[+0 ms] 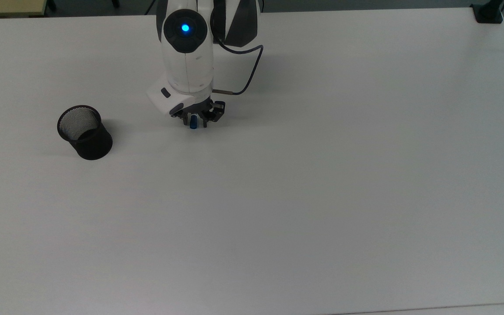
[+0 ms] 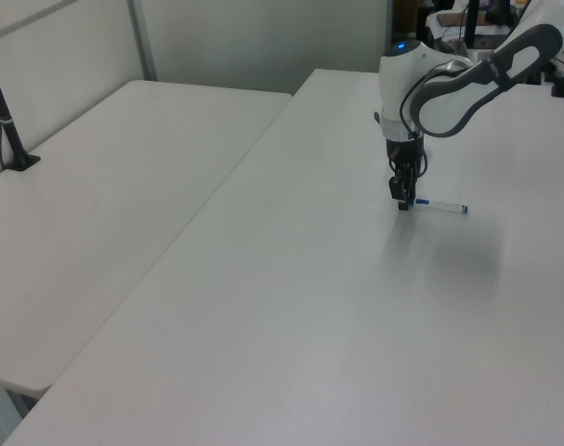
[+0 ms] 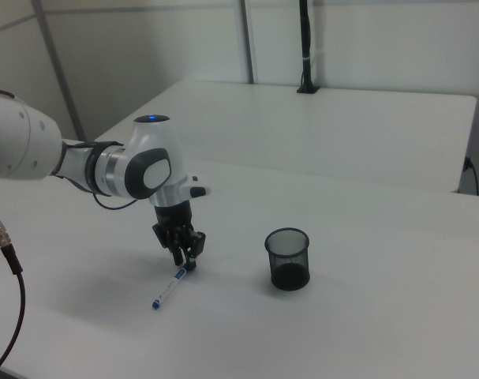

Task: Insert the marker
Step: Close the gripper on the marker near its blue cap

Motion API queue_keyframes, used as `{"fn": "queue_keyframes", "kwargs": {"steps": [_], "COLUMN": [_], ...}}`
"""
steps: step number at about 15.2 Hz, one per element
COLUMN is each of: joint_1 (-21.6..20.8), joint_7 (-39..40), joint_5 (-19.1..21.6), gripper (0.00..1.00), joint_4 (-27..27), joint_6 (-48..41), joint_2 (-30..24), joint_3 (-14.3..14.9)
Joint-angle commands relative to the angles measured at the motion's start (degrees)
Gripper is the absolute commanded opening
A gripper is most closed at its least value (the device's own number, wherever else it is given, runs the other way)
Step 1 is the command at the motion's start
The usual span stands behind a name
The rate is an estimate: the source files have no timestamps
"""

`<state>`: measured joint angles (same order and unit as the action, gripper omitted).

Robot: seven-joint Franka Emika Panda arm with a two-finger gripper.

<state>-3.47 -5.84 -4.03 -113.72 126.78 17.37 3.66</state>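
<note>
Gripper – jaws spread, astride marker cap end, nothing grasped – off-centre pinch may tip it short of cup.

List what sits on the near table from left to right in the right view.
Marker lying flat, then the claw at its far end, then the black mesh cup, standing apart.
</note>
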Motion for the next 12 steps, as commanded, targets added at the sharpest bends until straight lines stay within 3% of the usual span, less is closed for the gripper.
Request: {"fn": "queue_keyframes", "kwargs": {"steps": [1, 5, 9, 10, 11, 12], "joint_1": [1.53, 3.20, 3.38, 3.38, 3.38, 3.29], "joint_7": [-0.31, -0.05, 0.13, 0.30, 0.30, 0.30], "joint_5": [2.89, 2.89, 2.45, 2.36, 2.28, 2.28], "gripper": [0.00, 0.00, 0.00, 0.19, 0.54, 0.64], "joint_4": [0.34, 1.48, 0.44, -0.26, -0.53, -0.80], "joint_6": [0.58, 0.40, -0.21, -1.00, -2.05, -2.41], "joint_2": [-2.69, -6.47, -6.30, -5.95, -5.69, -5.42], "joint_3": [0.03, 0.03, 0.12, 0.12, 0.12, 0.12]}}
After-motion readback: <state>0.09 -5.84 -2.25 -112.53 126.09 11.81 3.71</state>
